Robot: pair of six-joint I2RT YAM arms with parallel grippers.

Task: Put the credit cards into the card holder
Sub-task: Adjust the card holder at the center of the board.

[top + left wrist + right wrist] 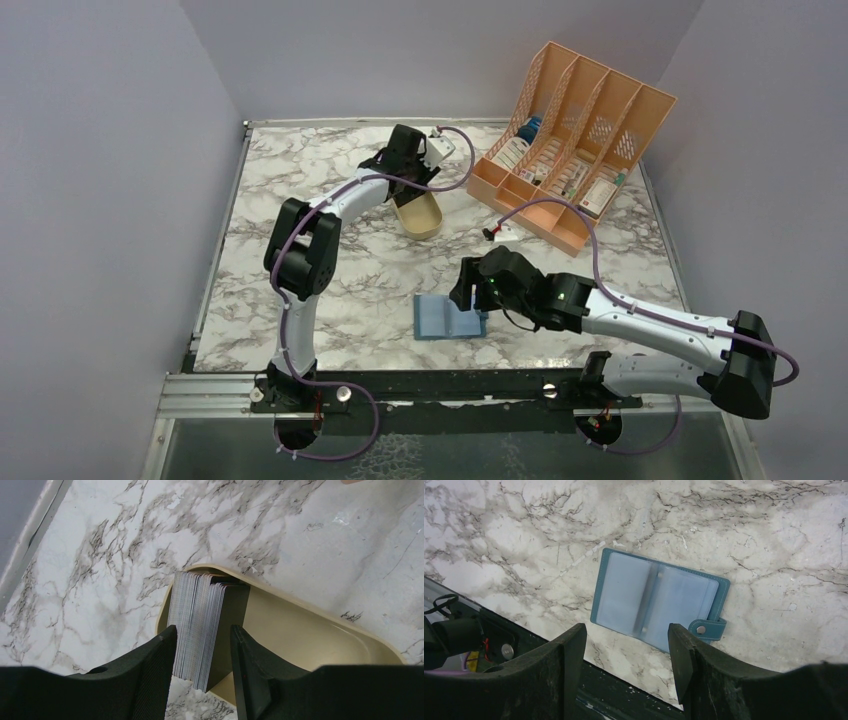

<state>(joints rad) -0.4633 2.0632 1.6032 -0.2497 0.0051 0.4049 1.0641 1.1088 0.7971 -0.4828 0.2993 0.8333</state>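
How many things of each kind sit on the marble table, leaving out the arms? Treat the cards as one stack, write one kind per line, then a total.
Card holder: 1
Stack of cards: 1
Tan tray: 1
Orange file rack: 1
Total: 4

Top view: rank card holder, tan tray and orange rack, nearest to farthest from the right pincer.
1. card holder: just beside the right pincer, near edge.
2. tan tray: farther back, to the left.
3. orange rack: back right corner.
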